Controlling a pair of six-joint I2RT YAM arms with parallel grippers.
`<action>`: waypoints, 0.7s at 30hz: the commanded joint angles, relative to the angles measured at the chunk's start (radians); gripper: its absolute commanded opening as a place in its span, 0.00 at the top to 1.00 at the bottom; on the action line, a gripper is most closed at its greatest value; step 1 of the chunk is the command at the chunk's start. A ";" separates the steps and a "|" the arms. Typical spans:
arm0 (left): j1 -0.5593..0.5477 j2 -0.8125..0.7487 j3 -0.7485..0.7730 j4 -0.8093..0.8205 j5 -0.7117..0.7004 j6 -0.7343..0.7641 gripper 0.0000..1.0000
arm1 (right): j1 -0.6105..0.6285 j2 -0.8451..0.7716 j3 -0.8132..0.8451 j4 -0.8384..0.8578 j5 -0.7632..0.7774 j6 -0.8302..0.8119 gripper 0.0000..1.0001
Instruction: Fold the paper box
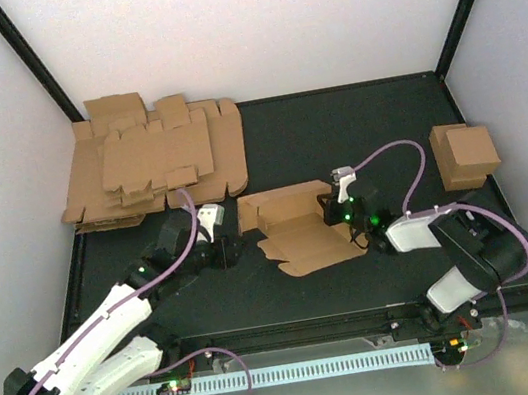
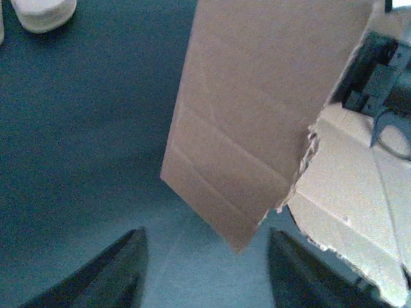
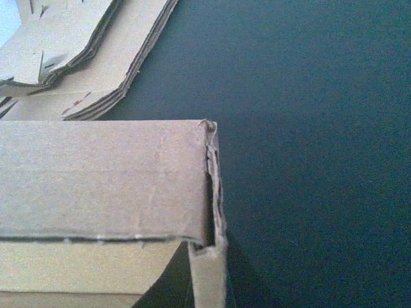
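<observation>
The paper box (image 1: 299,227) lies half-folded in the middle of the black mat, with one long wall raised and its front flaps flat. In the right wrist view, my right gripper (image 3: 209,282) is shut on the end wall of the paper box (image 3: 96,179), at its right corner. From above, the right gripper (image 1: 334,209) sits at the box's right end. My left gripper (image 1: 230,251) is just off the box's left end. In the left wrist view, the left gripper (image 2: 205,273) is open and a corner of a brown flap (image 2: 250,128) hangs just ahead of its empty jaws.
A pile of flat cardboard blanks (image 1: 152,165) covers the back left of the mat, and its edge shows as the pile of blanks (image 3: 77,58) in the right wrist view. A folded cardboard box (image 1: 467,153) stands at the back right. White walls enclose the mat.
</observation>
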 commanded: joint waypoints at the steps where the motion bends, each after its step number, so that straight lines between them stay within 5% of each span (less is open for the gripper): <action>1: 0.004 -0.048 0.039 0.019 0.017 -0.019 0.32 | 0.000 -0.069 -0.019 -0.040 0.047 0.065 0.98; 7: 0.004 -0.152 0.051 0.012 -0.001 -0.022 0.02 | 0.000 -0.133 -0.044 -0.084 0.068 0.169 0.98; 21: -0.043 -0.178 0.048 0.184 0.154 -0.262 0.01 | 0.005 -0.266 -0.013 -0.215 0.294 0.411 0.98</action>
